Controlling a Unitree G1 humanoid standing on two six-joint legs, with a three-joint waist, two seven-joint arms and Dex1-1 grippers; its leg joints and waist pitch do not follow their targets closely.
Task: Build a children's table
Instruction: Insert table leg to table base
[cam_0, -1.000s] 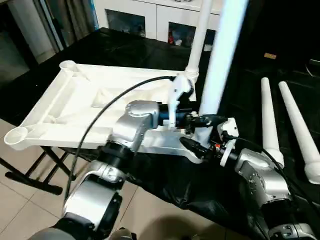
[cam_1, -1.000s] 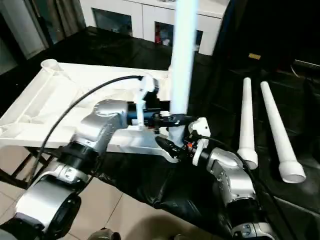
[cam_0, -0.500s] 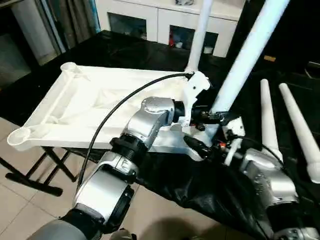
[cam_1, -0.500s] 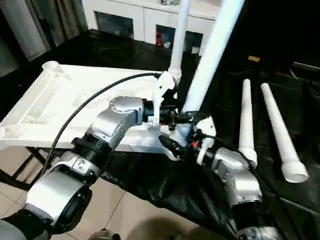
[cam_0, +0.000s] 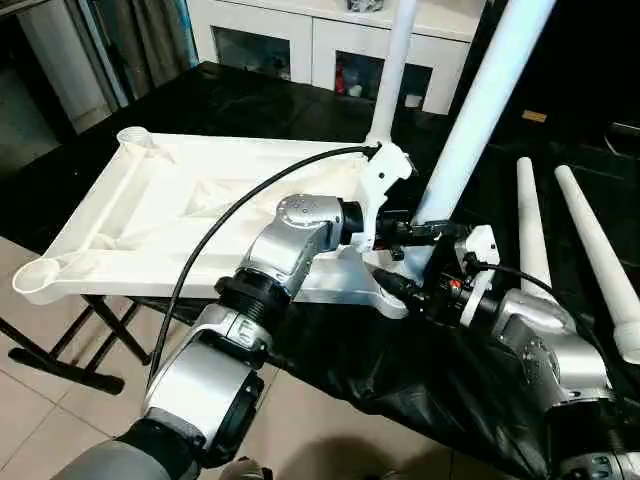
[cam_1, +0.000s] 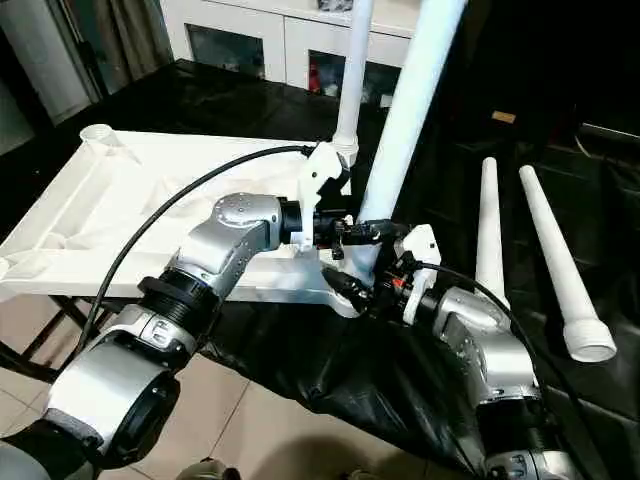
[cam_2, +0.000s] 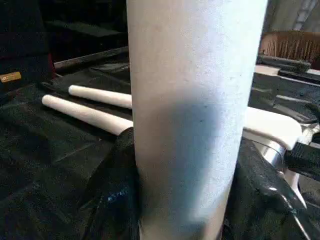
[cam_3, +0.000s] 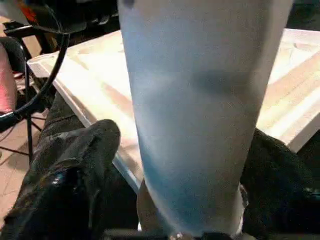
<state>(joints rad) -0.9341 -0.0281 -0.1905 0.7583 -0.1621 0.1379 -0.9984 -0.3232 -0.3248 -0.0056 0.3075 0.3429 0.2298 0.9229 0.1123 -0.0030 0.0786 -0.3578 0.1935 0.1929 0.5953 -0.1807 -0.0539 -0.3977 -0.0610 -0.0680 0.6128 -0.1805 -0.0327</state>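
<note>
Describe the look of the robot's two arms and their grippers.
Both arms are silver metal with rounded joint housings and black ribbed collars. The left arm carries a white wrist bracket and a black cable arching over the white tabletop. The right arm has a white bracket, thin black wiring and a small red-orange detail. The left gripper and right gripper have black fingers.

A thick white plastic tube leg (cam_3: 200, 115) stands close before the right wrist camera, flanked on both sides by the right gripper's (cam_3: 192, 200) black fingers (cam_3: 75, 175). Behind it stretches the white plastic rectangular tabletop (cam_3: 100, 75), underside up, its ribs catching the light. A black cable (cam_3: 50, 75) curves past, above a pale tiled floor (cam_3: 10, 165).
</note>
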